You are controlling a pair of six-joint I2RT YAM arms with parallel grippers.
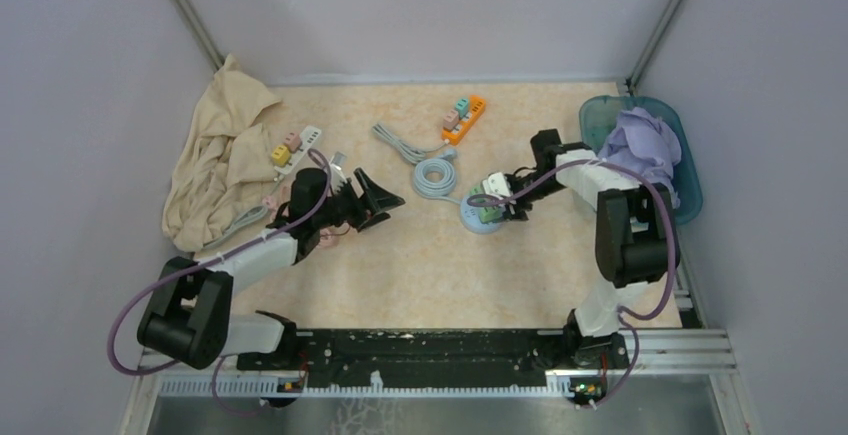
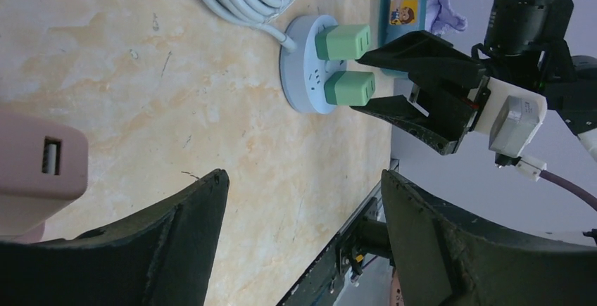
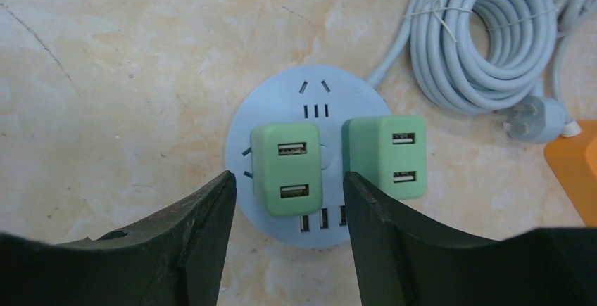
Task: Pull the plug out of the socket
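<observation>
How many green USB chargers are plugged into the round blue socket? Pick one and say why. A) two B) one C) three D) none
A: the right wrist view shows two green USB chargers seated side by side in the round blue socket.

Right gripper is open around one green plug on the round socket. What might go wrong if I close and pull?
The right gripper straddles one green plug, but one finger sits at the narrow gap beside the second green plug and may catch it.
Nothing holds the round socket; the left gripper is open and away, so the base may lift too.
</observation>
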